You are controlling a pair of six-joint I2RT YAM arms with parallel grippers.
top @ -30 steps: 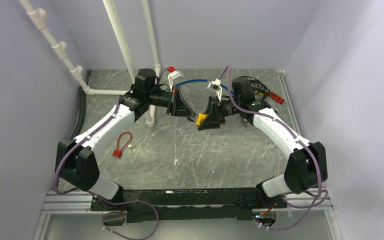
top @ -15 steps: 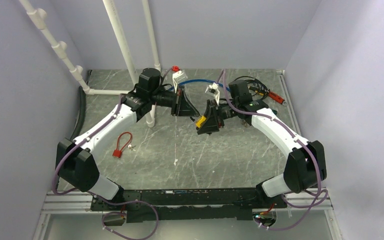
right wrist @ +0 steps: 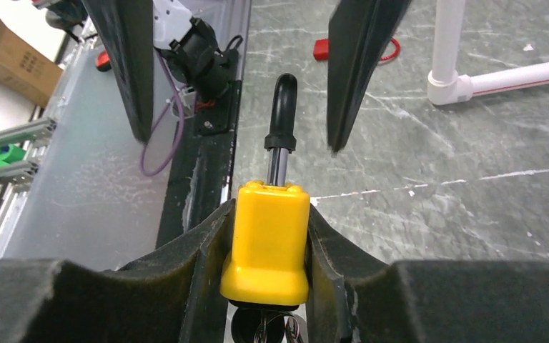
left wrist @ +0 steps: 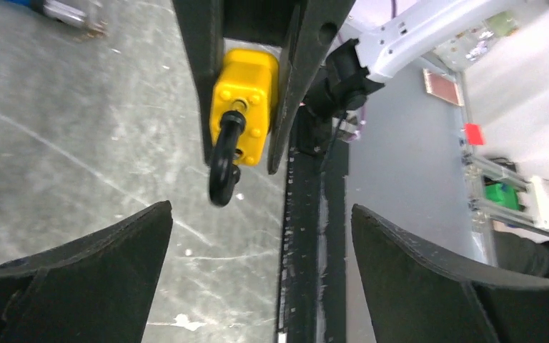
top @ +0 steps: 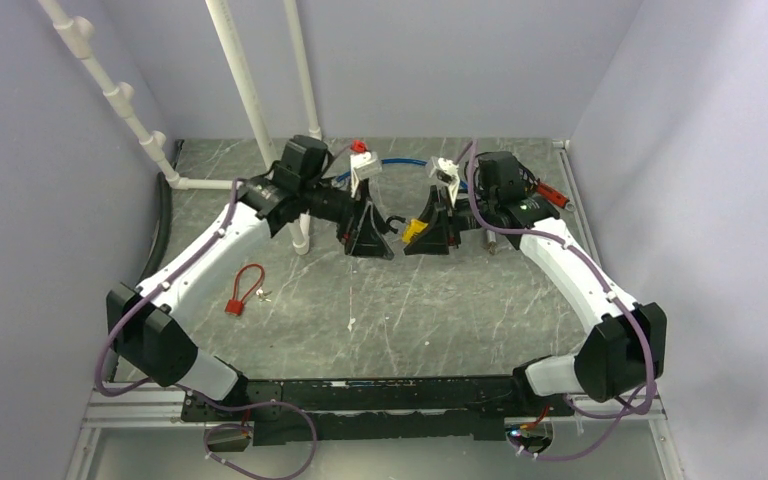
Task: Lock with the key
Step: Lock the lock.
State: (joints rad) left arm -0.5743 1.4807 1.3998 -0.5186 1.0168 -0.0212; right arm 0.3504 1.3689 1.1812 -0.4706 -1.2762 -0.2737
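A yellow padlock [right wrist: 270,239] sits clamped between my right gripper's [right wrist: 269,209] fingers, well above the table. Its black shackle [right wrist: 283,107] stands pulled out of the body, bare metal leg showing, and points at my left gripper. A dark key head with a ring [right wrist: 264,330] pokes out under the padlock's base, partly hidden. In the left wrist view the padlock [left wrist: 243,100] and shackle [left wrist: 223,164] hang just ahead of my left gripper [left wrist: 261,209], which is open and touches nothing. From above, the left gripper [top: 370,240] and right gripper [top: 430,232] face each other with the padlock [top: 415,229] between.
A red padlock [top: 243,292] with a thin red loop lies on the table at the left, small keys [top: 263,294] beside it. White pipes [top: 250,100] rise at the back left. A blue cable [top: 400,162] and a red tool [top: 555,195] lie at the back.
My left gripper has gone from shut to open and sits at about the same height. The right gripper, with the padlock, has shifted slightly right and back.
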